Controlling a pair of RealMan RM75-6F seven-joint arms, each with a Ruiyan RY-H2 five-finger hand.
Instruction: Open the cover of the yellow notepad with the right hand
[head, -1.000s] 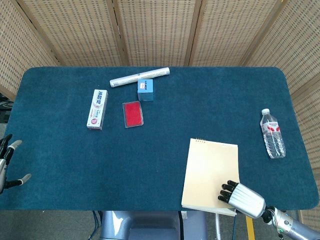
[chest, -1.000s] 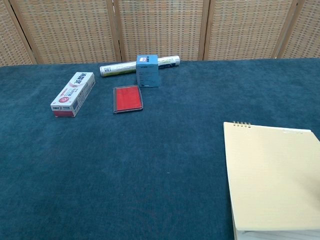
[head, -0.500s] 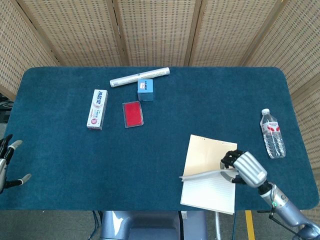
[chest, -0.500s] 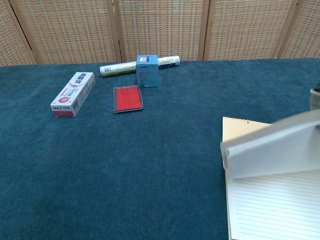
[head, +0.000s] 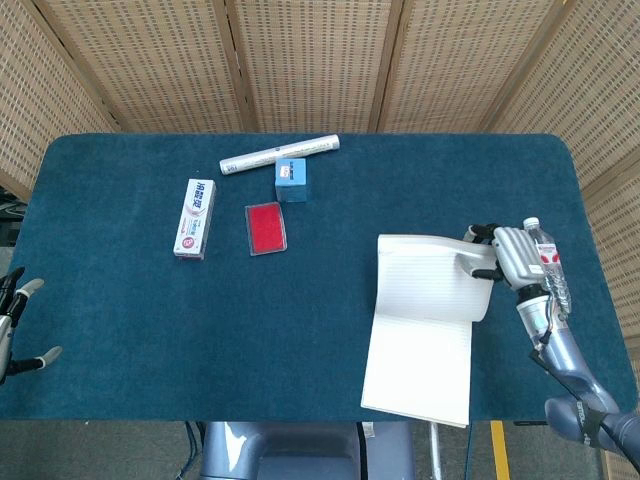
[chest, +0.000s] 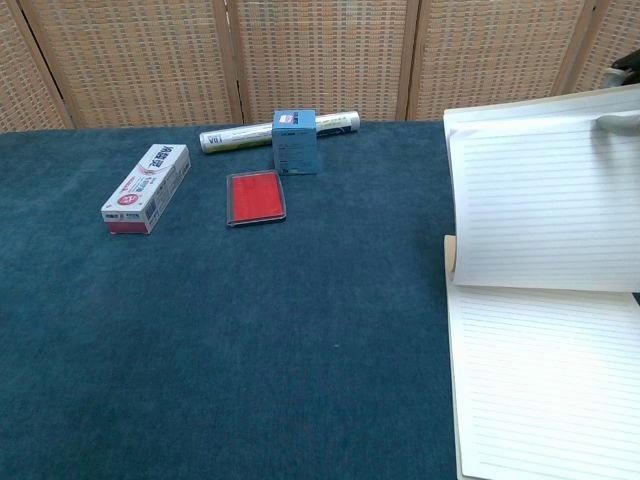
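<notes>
Now the right hand (head: 505, 255) holds the top sheets of the notepad (head: 420, 365) lifted and curled back, its fingers (head: 478, 236) hooked over the far right corner of the raised part (head: 432, 278) while the lined page below lies flat on the table (head: 300, 330). Seen from the chest, the raised sheets (chest: 545, 205) stand almost upright above the flat page (chest: 545, 385), lined side facing the camera, with only a sliver of a finger (chest: 618, 120) showing at their upper right edge. The notepad sits at the near right part of the blue table, its lower edge reaching the table's near rim. Just right of the notepad's raised part, behind the right hand, lies a water bottle (head: 550, 268). Far to the notepad's upper left sit a red case (head: 266, 228), a blue box (head: 291, 180), a white tube (head: 279, 154) and a toothpaste box (head: 195, 218), all well apart from it. Well left of the notepad, off the table's near left corner, the left hand (head: 12, 330) hangs with its fingers spread and nothing in them.
</notes>
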